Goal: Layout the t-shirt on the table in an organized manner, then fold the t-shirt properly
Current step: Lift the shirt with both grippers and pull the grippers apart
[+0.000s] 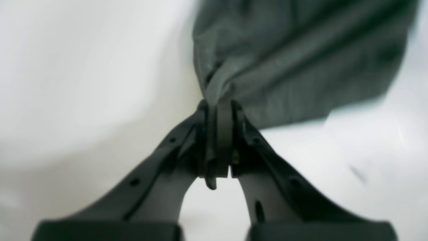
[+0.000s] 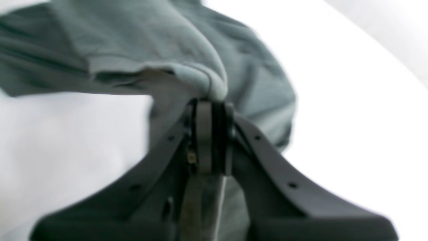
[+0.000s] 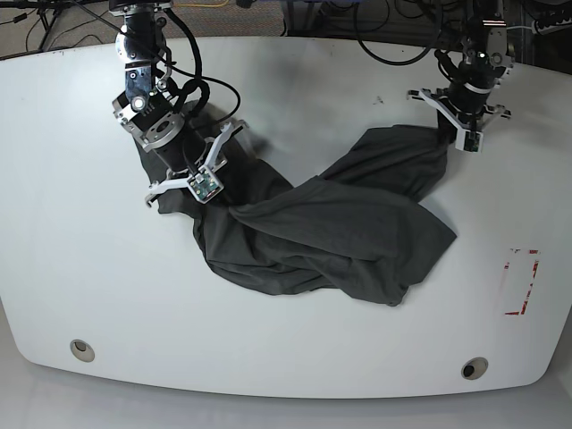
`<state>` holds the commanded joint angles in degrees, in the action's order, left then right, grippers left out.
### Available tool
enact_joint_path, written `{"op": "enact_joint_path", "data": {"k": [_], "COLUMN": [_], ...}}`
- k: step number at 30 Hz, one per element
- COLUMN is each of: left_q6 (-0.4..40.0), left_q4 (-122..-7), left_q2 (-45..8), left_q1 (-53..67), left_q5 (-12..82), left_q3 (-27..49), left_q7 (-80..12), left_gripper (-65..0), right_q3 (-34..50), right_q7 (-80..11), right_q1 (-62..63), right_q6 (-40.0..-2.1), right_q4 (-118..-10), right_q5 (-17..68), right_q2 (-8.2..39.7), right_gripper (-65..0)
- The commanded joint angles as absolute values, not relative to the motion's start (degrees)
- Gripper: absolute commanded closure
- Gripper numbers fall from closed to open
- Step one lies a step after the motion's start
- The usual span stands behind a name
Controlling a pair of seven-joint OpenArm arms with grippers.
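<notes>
The dark charcoal t-shirt (image 3: 331, 223) lies crumpled in a twisted band across the middle of the white table (image 3: 89, 268). My right gripper (image 3: 222, 202), at the cloth's left end, is shut on a bunched fold of the t-shirt (image 2: 167, 50), as the right wrist view shows at the gripper (image 2: 210, 102). At the far right end my left gripper (image 3: 447, 134) is shut on an edge of the t-shirt (image 1: 301, 60); the left wrist view shows cloth pinched between the tips of the gripper (image 1: 219, 105) and lifted off the table (image 1: 67, 83).
Two round metal grommets (image 3: 81, 349) (image 3: 474, 367) sit near the front edge. A small red rectangle mark (image 3: 521, 282) is at the right. Cables (image 3: 393, 45) run along the back edge behind both arms.
</notes>
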<state>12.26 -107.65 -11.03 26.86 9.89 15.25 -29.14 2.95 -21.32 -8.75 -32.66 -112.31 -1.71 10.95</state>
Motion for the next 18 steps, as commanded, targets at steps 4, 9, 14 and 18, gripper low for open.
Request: {"op": "enact_joint_path", "data": {"k": [4,9,14,18], "left_q6": [12.26,12.26,12.26,12.26], "left_q4": [-107.38,-108.62,-110.64,-112.04], "left_q2": [-14.29,-14.99,-16.48,-18.68], "left_q1": [22.90,18.42,10.59,4.97], "left_q5": [9.89,9.98,9.98,10.07], "left_q3": [17.98,23.16,25.89,25.98], "left_q7": [-35.03,-40.48,-47.16,-52.62], "left_gripper": [0.0,0.0,0.0,0.0], "right_q3": [5.32,8.04,8.40,8.48], "right_q7": [-21.41,-22.02,-26.42,-28.53], "right_q1": [-5.32,-1.19,5.67,10.07], "right_q6": [-32.66,-32.66,-32.75,-32.75], "right_q4": [-112.04,-111.78,-111.16,-111.08], "right_q5": [-1.71,-1.63,-1.63,-1.89], "right_q2": [10.95,10.95,11.21,11.47], "right_gripper": [0.0,-0.2,-0.2,-0.2]}}
